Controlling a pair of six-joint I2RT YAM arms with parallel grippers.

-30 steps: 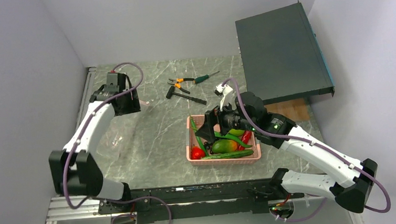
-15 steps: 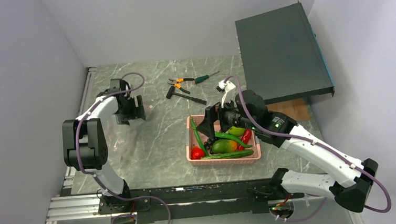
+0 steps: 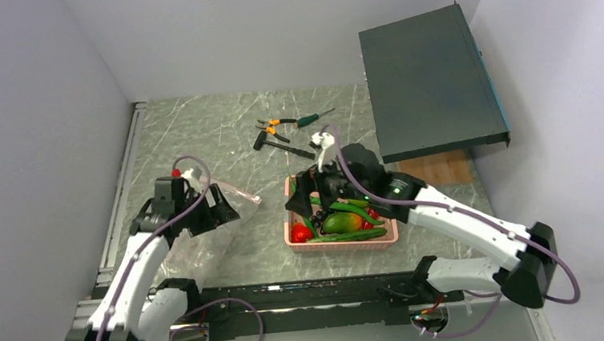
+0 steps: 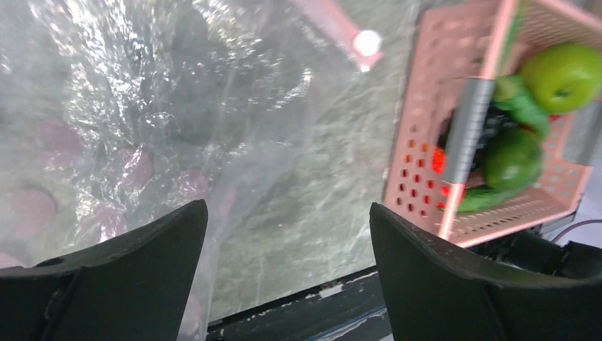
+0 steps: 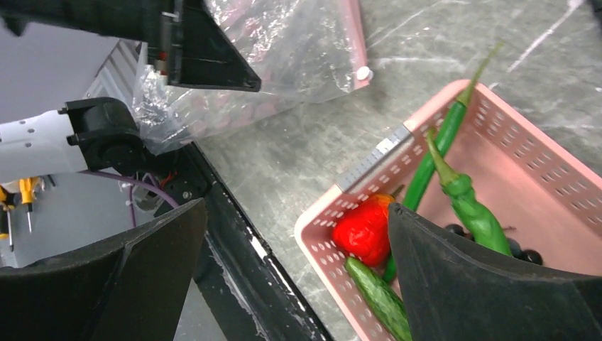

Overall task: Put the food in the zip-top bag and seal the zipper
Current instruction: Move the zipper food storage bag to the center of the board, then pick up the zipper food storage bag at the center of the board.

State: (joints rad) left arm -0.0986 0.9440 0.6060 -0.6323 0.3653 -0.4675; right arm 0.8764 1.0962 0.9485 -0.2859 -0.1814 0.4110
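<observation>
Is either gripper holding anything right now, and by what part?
Nothing is held. The left gripper is open over the zip-top bag; the right gripper is open above the pink basket.

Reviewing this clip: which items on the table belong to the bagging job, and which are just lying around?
Job:
zip-top bag
zipper
food, in the pink basket

Lying about:
hand tools
dark flat box
wooden board
</observation>
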